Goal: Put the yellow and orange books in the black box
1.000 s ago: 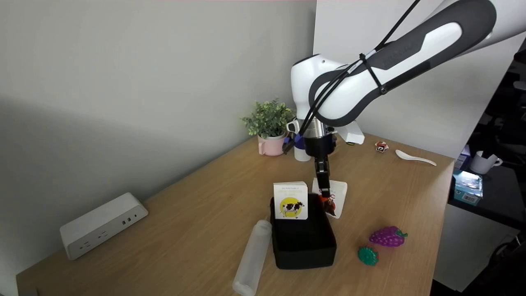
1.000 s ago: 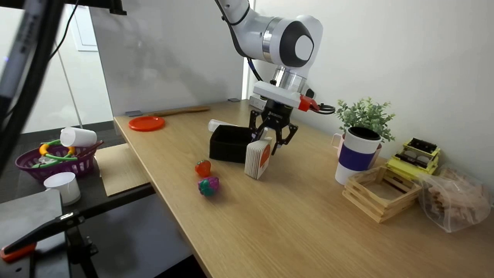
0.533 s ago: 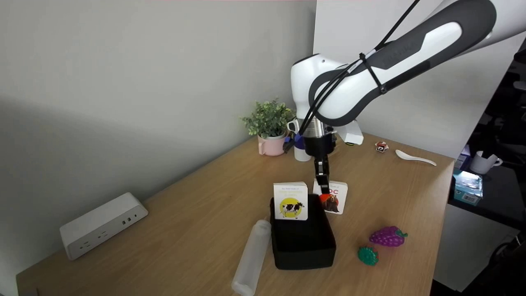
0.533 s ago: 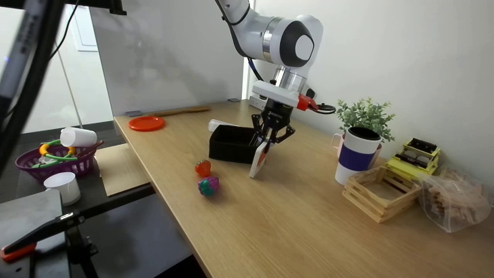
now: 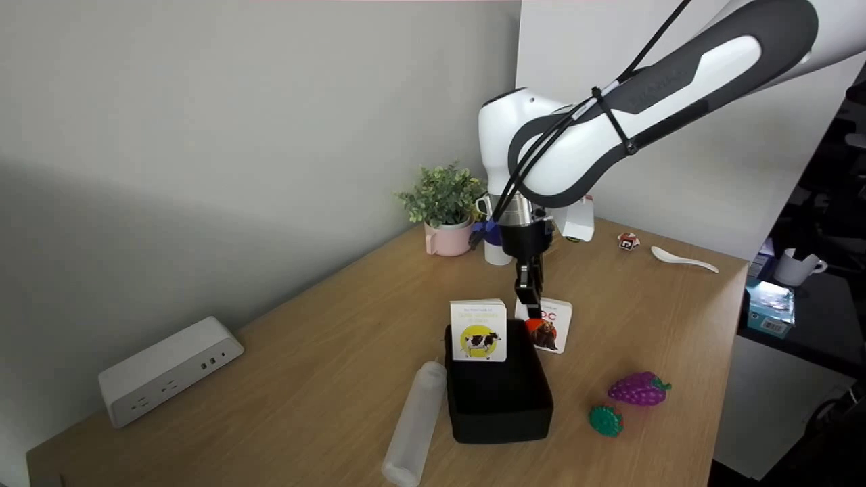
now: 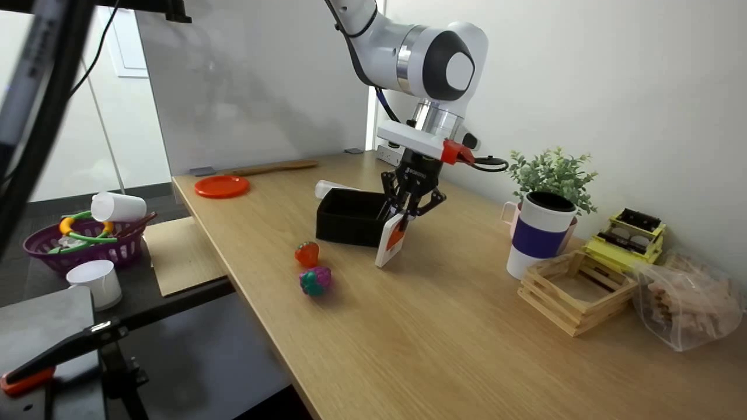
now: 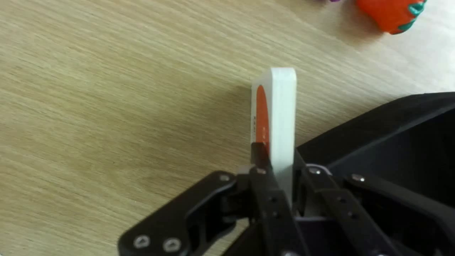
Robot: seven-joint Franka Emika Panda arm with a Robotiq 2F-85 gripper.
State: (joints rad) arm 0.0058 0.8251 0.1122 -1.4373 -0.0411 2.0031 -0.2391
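Observation:
My gripper (image 7: 279, 156) is shut on the orange book (image 7: 284, 113), one finger on its orange-pictured cover and the other behind. The book stands on edge, held together; whether its lower edge touches the table I cannot tell. In both exterior views the orange book (image 5: 551, 326) (image 6: 390, 242) is just outside the black box (image 5: 500, 423) (image 6: 347, 224), close to its wall. The black box (image 7: 355, 135) lies right of the fingers in the wrist view. Inside its far end the yellow book (image 5: 479, 318) leans upright, rising above the rim.
A translucent bottle (image 5: 416, 426) lies along the box's side. A purple toy (image 5: 639, 389) and a red-green one (image 5: 605, 421) are near the table edge. A banded cup (image 6: 536, 239), potted plant (image 6: 553, 178) and wooden crate (image 6: 575, 291) stand along the wall.
My jaws have closed on the orange book, and its fanned pages are pressed together into a thin block. The book has turned slightly; the arm has barely moved. The yellow book stays put.

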